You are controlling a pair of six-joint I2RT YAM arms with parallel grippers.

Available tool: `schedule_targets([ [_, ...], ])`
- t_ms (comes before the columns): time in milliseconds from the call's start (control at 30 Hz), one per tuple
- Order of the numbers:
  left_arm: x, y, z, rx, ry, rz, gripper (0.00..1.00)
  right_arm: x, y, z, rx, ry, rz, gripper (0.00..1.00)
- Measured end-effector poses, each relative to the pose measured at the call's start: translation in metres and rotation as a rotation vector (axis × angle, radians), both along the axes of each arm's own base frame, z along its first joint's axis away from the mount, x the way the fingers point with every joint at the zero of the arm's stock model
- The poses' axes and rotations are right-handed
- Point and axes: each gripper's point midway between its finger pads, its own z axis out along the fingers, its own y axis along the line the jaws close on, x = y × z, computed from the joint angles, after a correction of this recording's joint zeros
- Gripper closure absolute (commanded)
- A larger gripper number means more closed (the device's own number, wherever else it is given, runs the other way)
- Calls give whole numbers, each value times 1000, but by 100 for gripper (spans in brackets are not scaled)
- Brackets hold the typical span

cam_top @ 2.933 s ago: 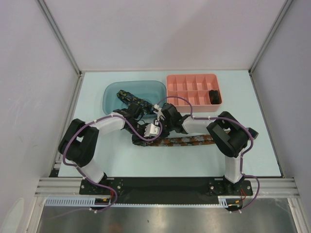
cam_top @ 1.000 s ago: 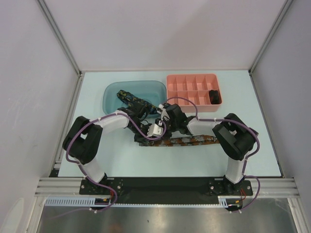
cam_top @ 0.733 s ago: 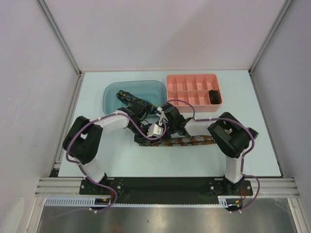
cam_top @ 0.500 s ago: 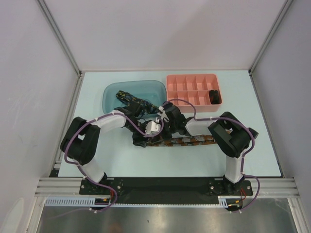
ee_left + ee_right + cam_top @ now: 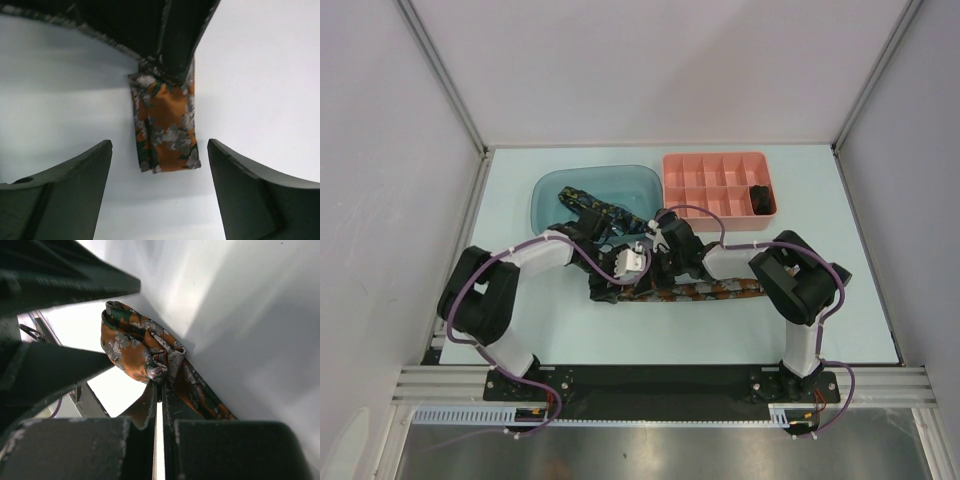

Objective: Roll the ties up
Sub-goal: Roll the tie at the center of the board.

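Note:
The orange-brown flecked tie (image 5: 712,290) lies across the table, its left end folded into a short flat wad (image 5: 165,125). My right gripper (image 5: 655,276) is shut on the tie just behind that wad (image 5: 134,347), fingertips (image 5: 170,390) pressed together on the fabric. My left gripper (image 5: 160,172) stands open astride the wad's end, touching nothing, its fingers (image 5: 60,192) well apart. In the top view my left gripper (image 5: 607,291) sits at the tie's left end. A navy tie (image 5: 588,205) lies in the blue bowl (image 5: 545,186). A dark rolled bundle (image 5: 760,198) sits in the pink tray.
The pink compartment tray (image 5: 715,157) stands at the back right, next to the blue bowl. Both arms crowd together at the table's middle, purple cables looping over them. White walls enclose the table on three sides.
My left gripper has opened and let go of the tie's folded end, drawing slightly left. My right gripper has shut on the tie behind the fold.

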Motion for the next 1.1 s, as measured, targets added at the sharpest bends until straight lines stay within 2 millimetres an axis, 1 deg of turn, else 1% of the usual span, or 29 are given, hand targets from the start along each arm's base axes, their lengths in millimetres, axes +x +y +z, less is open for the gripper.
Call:
schedule_targets([
  [133,-9,-10,-2,3,7,-41,17,-2,0,0,2,1,3,100],
  [233,-15,-20,-7,11,7,-73,22,-2,1,0,4,0,4,100],
  [333,-17,-27,-12,25,-2,-97,36,-2,1,0,6,1,6,100],
  [367,-16,-29,-13,29,-14,-103,47,-3,1,0,8,0,8,100],
  [467,-10,-33,-14,40,-44,-111,62,-5,1,1,12,8,10,100],
  [500,-10,-33,-14,43,-48,-112,64,-5,1,1,12,11,11,98],
  [533,-10,-33,-14,46,-50,-114,66,-5,1,1,14,12,11,90],
  [600,-10,-33,-14,50,-54,-116,67,-6,2,3,17,19,9,85],
  [633,-9,-33,-14,52,-55,-116,68,-6,2,3,20,21,9,80],
  [667,-9,-33,-15,52,-56,-118,69,-6,2,4,21,24,7,76],
  [767,-10,-32,-15,51,-62,-122,69,-4,-1,6,23,31,-4,71],
  [833,-10,-32,-14,49,-65,-122,69,-2,-2,9,24,35,-12,69],
  [900,-10,-32,-15,49,-65,-123,69,0,-3,11,28,31,-18,70],
  [967,-10,-32,-15,49,-66,-123,69,1,-4,13,30,29,-20,74],
  [1000,-10,-32,-15,49,-66,-123,69,1,-4,13,31,29,-21,76],
  [1033,-10,-33,-15,48,-66,-123,68,2,-4,13,31,29,-22,82],
  [1100,-10,-32,-15,48,-66,-123,66,2,-4,13,32,28,-21,87],
])
